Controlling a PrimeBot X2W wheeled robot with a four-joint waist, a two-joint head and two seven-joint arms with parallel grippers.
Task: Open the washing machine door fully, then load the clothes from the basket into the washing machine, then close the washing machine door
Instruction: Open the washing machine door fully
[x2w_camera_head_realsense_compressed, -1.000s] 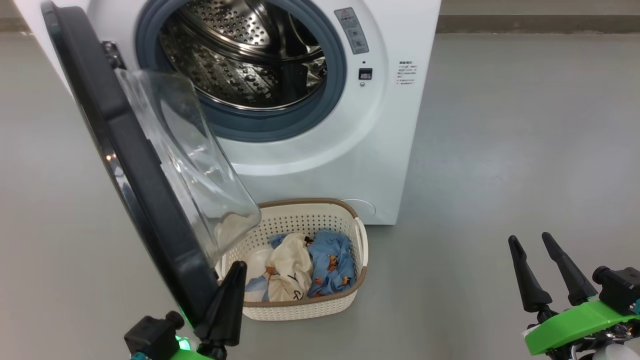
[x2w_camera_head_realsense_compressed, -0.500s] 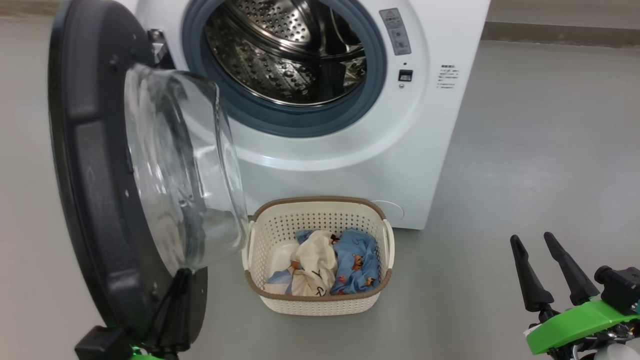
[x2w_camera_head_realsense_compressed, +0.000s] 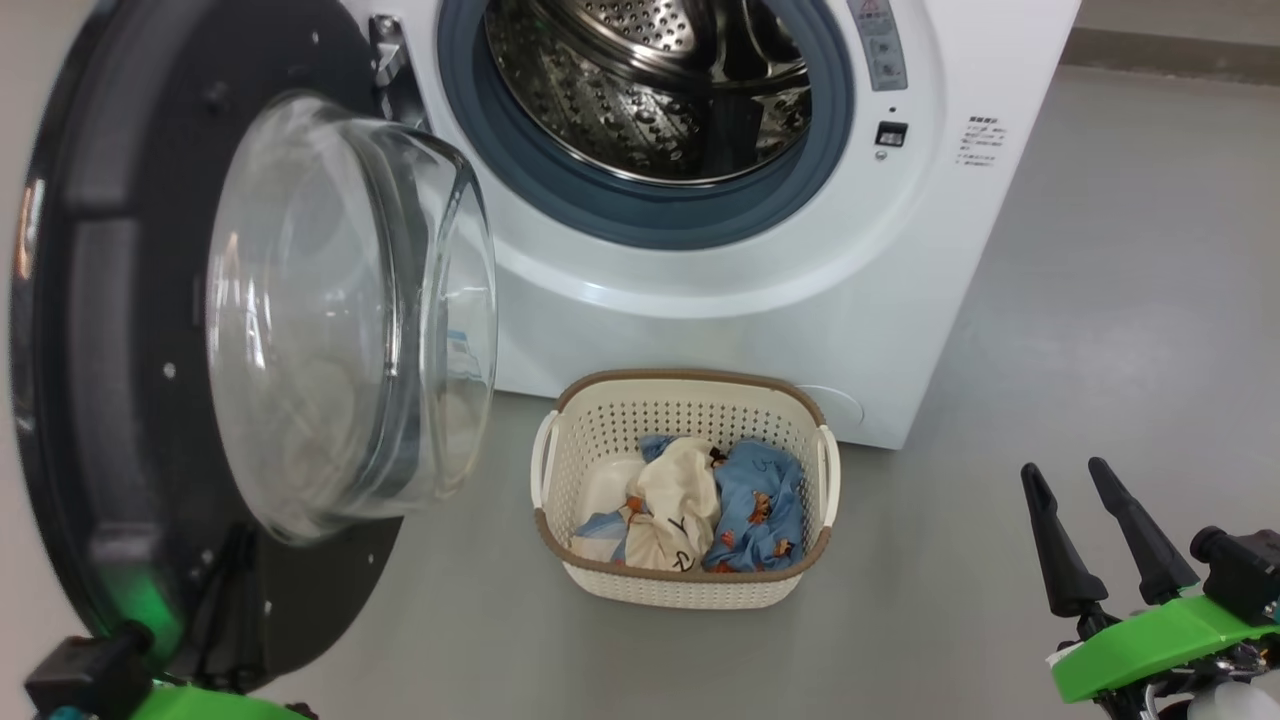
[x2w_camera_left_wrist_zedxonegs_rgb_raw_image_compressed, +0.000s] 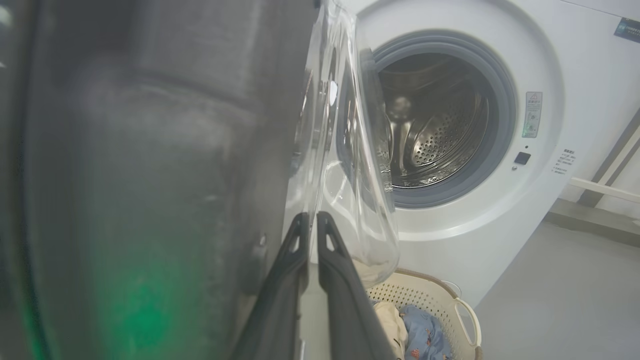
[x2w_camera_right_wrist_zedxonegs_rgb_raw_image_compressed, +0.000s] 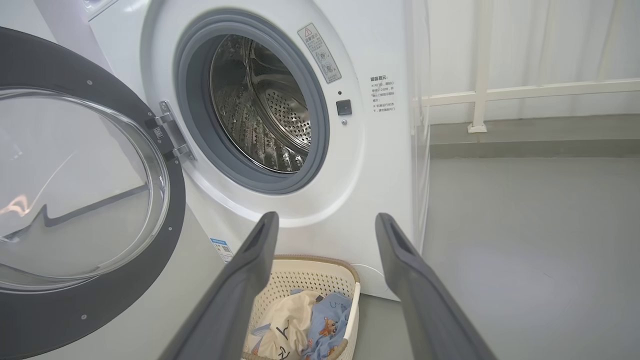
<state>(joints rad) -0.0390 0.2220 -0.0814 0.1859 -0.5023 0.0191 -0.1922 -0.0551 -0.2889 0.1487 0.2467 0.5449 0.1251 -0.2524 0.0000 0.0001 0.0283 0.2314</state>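
washing machine door (x2w_camera_head_realsense_compressed: 110, 330): swung wide open | left gripper (x2w_camera_left_wrist_zedxonegs_rgb_raw_image_compressed: 310, 220): fingers pressed together, empty, by door's lower rim | right gripper (x2w_camera_head_realsense_compressed: 1062, 468): spread apart, empty, above floor | clothes (x2w_camera_head_realsense_compressed: 700, 500): in basket (x2w_camera_head_realsense_compressed: 690, 590) before washing machine (x2w_camera_head_realsense_compressed: 720, 330)

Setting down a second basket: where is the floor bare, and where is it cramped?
Bare: grey floor between the cream perforated plastic basket and the open right gripper, and right of the white front-loading washing machine. Cramped: the gap between basket and black-rimmed glass door.
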